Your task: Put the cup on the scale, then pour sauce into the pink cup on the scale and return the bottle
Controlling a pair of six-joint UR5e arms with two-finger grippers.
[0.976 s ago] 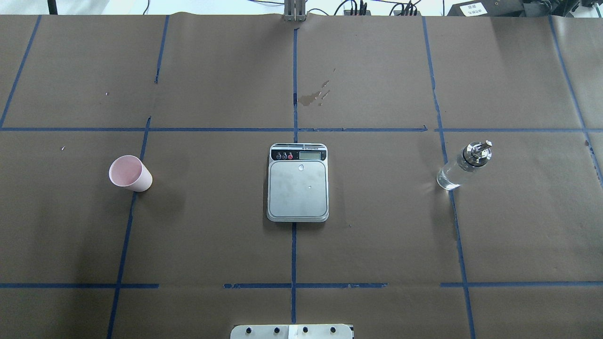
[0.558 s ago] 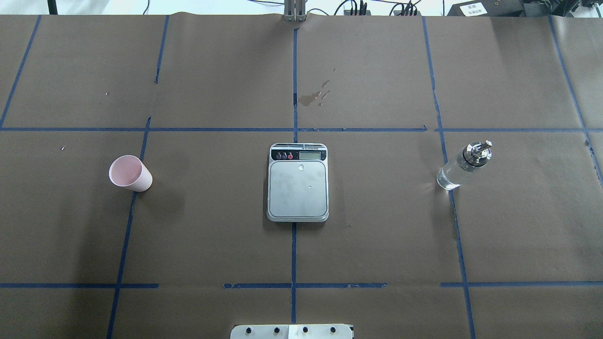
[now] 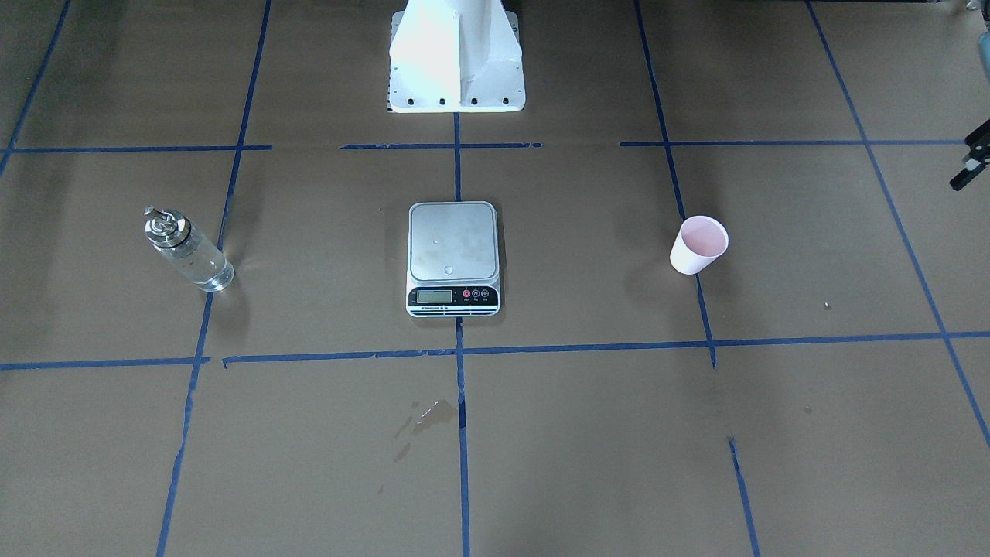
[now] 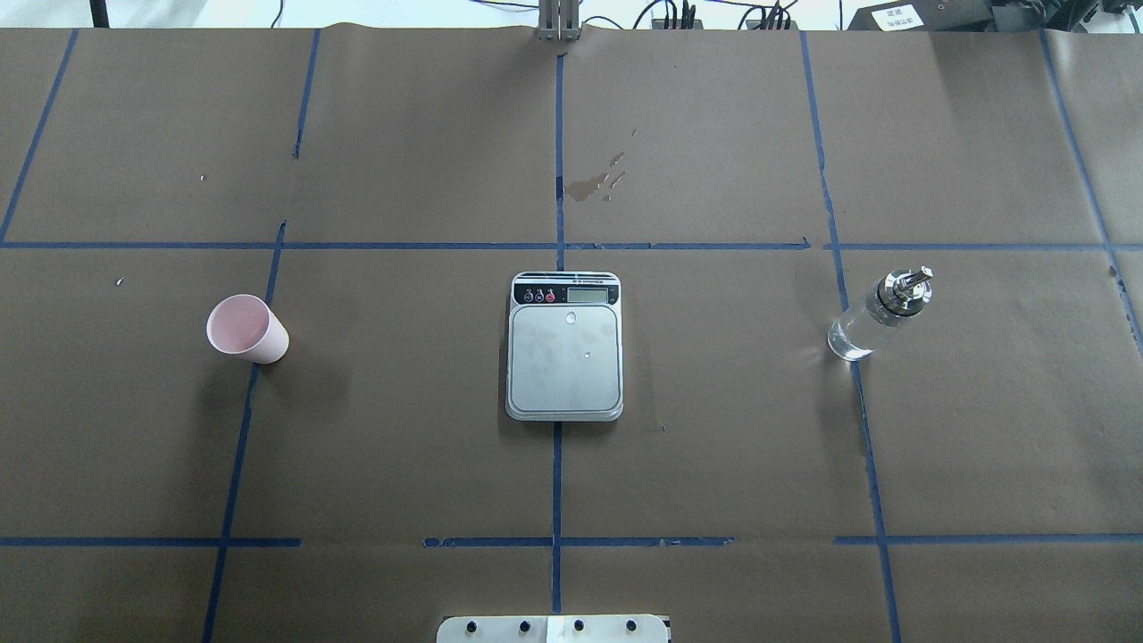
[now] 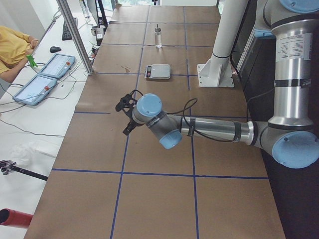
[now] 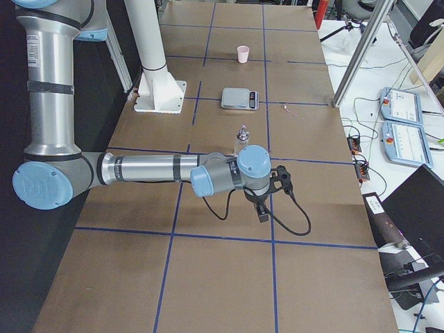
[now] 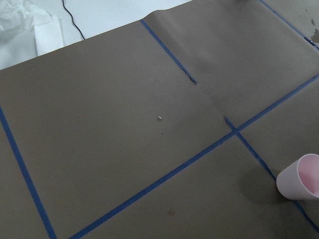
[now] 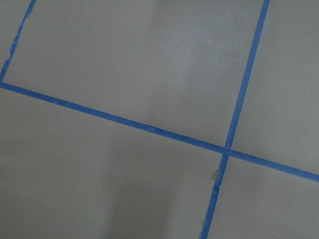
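- The cup (image 4: 247, 329) stands upright on the brown paper with its mouth up and its long axis vertical. In the overhead view you will find it at 9 o'clock from the scale (image 4: 564, 348), well apart from it, with its base on a blue tape line (image 4: 239, 438).
- The scale lies flat across the centre tape line, its long side running 12 to 6. Its display strip faces 12 o'clock, away from the robot. A small drop (image 4: 571, 317) sits on the steel platform near the display and a smaller one nearer the middle; nothing else is on the platform.
- The bottle (image 4: 880, 314) stands upright at 3 o'clock from the scale, as far out as the cup, with its base on tape too. Its long axis is vertical and the metal spout angles off toward roughly 2 o'clock. The clear sauce (image 4: 853, 338) shows through the glass.
- The left gripper (image 5: 124, 118) hangs over bare paper beyond the cup's end of the table. You cannot tell whether its fingers are apart or together.
- The right gripper (image 6: 274, 196) hangs near the bottle, not touching it. Its finger spacing cannot be told either.
- The left wrist camera catches the cup at 4 o'clock in its frame.
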